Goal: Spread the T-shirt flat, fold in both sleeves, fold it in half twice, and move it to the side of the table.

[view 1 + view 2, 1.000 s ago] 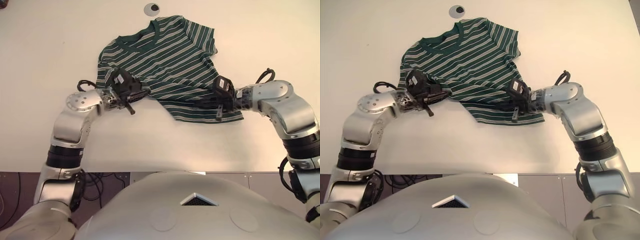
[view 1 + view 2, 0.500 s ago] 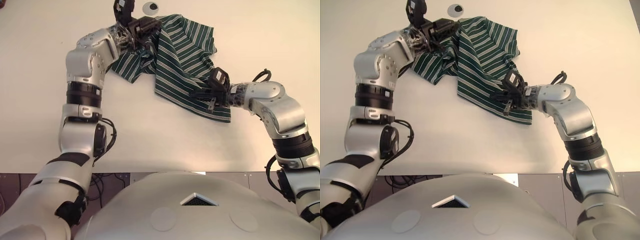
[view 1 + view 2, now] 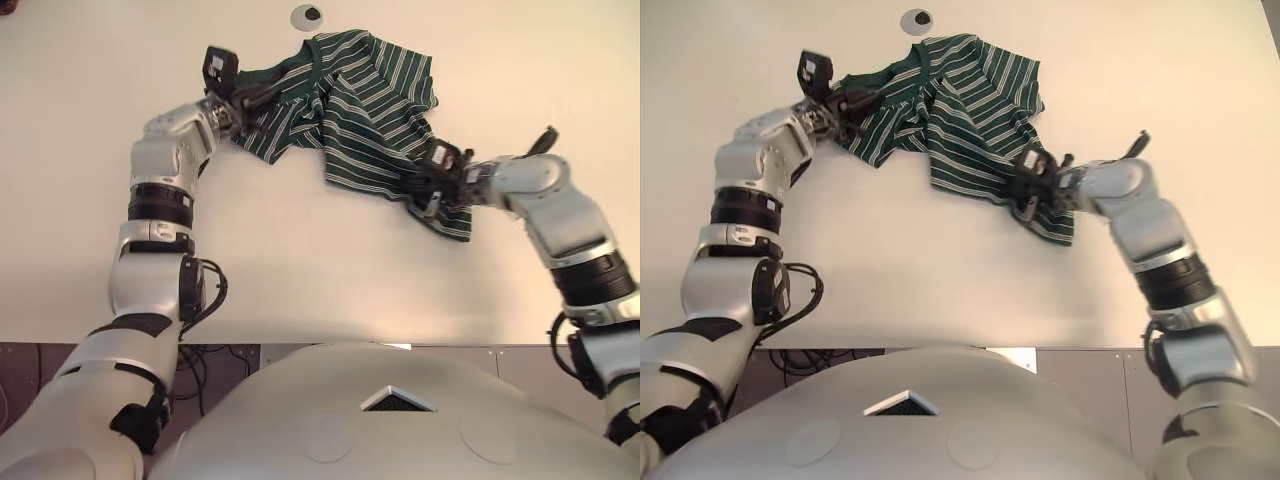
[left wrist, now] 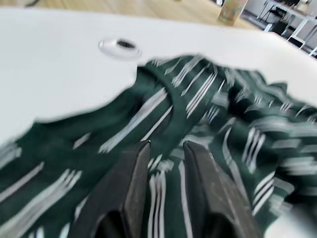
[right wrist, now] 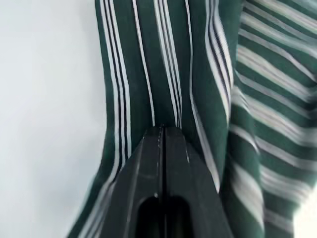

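The dark green T-shirt (image 3: 370, 95) with white stripes lies crumpled and partly folded over itself at the back middle of the white table (image 3: 300, 270). My left gripper (image 3: 250, 100) is low over the table at the shirt's left end, its two fingers (image 4: 133, 178) closed on a bunch of the cloth near the collar. My right gripper (image 3: 425, 185) sits at the shirt's front right corner. There its fingertips (image 5: 161, 130) are pressed together on a fold of striped cloth (image 5: 163, 59), and a strip of hem trails toward me below it.
A round cable hole (image 3: 306, 15) is set in the tabletop just behind the collar. Bare tabletop stretches left, right and in front of the shirt, down to the table's front edge (image 3: 300, 343).
My left arm swung up and back with the shirt's left side, then came down at the back left. The right gripper drew the hem slightly back. The shirt is now bunched.
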Tool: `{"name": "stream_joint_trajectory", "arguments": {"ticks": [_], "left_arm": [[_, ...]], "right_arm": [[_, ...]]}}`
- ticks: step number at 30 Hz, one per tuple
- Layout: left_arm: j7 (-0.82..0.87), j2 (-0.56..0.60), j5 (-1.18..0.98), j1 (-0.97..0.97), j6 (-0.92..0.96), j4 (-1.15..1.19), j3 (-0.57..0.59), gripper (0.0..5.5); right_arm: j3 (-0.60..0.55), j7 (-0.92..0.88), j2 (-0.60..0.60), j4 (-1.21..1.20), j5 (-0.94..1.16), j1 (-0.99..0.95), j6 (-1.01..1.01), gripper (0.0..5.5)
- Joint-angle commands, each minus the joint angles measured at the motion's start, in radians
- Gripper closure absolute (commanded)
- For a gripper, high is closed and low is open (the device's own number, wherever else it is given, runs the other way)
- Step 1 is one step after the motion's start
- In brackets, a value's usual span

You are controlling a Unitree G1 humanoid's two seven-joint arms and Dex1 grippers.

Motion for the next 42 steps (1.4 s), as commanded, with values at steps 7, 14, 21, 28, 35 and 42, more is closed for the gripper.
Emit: {"name": "stream_joint_trajectory", "arguments": {"ticks": [7,14,21,28,35,42], "left_arm": [[0.002,0.023,-0.007,0.21,0.081,-0.368,-0.024,4.3],[0.017,0.054,-0.02,0.349,0.134,-0.611,-0.035,4.3],[0.111,0.08,-0.163,0.541,0.3,-1.029,0.139,4.3],[0.251,0.055,-0.29,0.667,0.434,-1.287,0.289,4.3],[0.368,-0.023,-0.328,0.805,0.438,-1.406,0.308,4.3],[0.527,-0.202,-0.311,1.041,0.365,-1.599,0.239,4.3]], "right_arm": [[0.033,0.524,-0.304,-0.029,0.042,0.097,-0.244,5.5],[-0.133,0.448,-0.145,-0.043,0.224,-0.112,-0.042,5.5],[-0.089,0.216,-0.105,-0.341,0.242,0.065,0.164,5.5],[0.055,-0.102,-0.007,-0.492,0.129,0.14,0.426,5.5],[0.176,-0.134,-0.016,-0.439,0.059,0.07,0.445,5.5],[0.262,0.383,-0.236,-0.369,0.144,-0.038,0.245,5.5]]}}
